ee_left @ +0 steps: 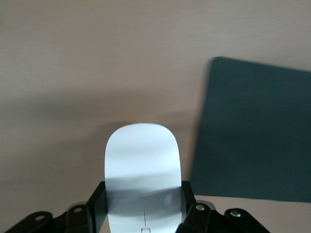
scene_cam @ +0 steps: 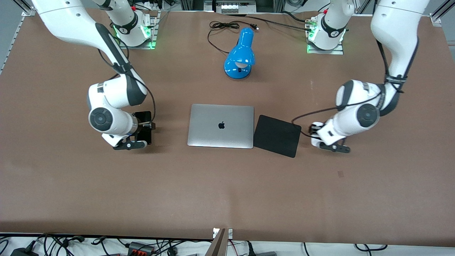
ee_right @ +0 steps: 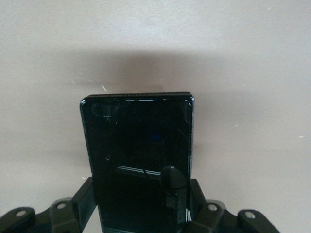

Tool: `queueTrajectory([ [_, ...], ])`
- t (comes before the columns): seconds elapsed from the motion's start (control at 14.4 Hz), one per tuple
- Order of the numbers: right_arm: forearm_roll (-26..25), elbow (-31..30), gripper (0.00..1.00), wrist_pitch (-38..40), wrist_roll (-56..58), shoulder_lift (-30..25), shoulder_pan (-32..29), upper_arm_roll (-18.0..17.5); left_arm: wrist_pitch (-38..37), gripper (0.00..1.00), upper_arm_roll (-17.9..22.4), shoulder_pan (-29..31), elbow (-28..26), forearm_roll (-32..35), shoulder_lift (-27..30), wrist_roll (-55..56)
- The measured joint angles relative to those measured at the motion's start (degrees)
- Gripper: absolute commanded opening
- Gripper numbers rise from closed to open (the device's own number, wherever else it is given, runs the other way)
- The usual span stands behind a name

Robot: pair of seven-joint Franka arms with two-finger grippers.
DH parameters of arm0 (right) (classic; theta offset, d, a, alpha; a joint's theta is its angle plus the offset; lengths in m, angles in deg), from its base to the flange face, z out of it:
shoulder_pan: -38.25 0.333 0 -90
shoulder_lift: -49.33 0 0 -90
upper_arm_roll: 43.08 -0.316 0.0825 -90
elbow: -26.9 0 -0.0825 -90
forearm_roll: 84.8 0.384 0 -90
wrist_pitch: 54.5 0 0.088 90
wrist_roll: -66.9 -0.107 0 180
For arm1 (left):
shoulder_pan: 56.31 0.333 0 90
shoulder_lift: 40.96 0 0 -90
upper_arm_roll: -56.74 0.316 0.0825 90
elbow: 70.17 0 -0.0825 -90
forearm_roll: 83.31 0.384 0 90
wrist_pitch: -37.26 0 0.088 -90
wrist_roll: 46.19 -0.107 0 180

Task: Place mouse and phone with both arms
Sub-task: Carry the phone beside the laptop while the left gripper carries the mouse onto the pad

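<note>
From the front, the brown surface [scene_cam: 227,185] carries a closed silver laptop [scene_cam: 221,126] with a black mouse pad [scene_cam: 277,135] touching it toward the left arm's end, and a blue desk lamp [scene_cam: 240,55] farther from the camera. Cables trail along the room's edge. The right end effector [scene_cam: 142,128] grasps the phone [scene_cam: 144,117]; the left end effector [scene_cam: 317,134] sits just beside the pad.

In the left wrist view, the left end effector [ee_left: 145,206] is clamped on the white mouse [ee_left: 142,160], with the mouse pad [ee_left: 252,131] alongside.

In the right wrist view, the right end effector [ee_right: 143,204] pinches the black phone [ee_right: 138,145] by its long sides above bare surface [ee_right: 243,58].
</note>
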Motion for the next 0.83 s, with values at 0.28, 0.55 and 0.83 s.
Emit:
queueTrajectory([
  [0.28,0.7,0.0,0.00,-1.5,-6.8,0.6,3.6,-0.1,0.0,0.53,-2.5,-4.1,0.3,0.0,-0.2,9.8],
  [0.55,4.8,0.0,0.00,-3.9,-8.9,2.1,7.0,-0.1,0.1,0.53,-2.6,-7.8,2.3,0.0,-2.6,15.1],
  [0.83,5.0,0.0,0.00,-5.0,-9.2,3.4,7.2,0.1,1.7,0.54,-2.6,-8.7,4.5,0.0,-6.1,15.5],
])
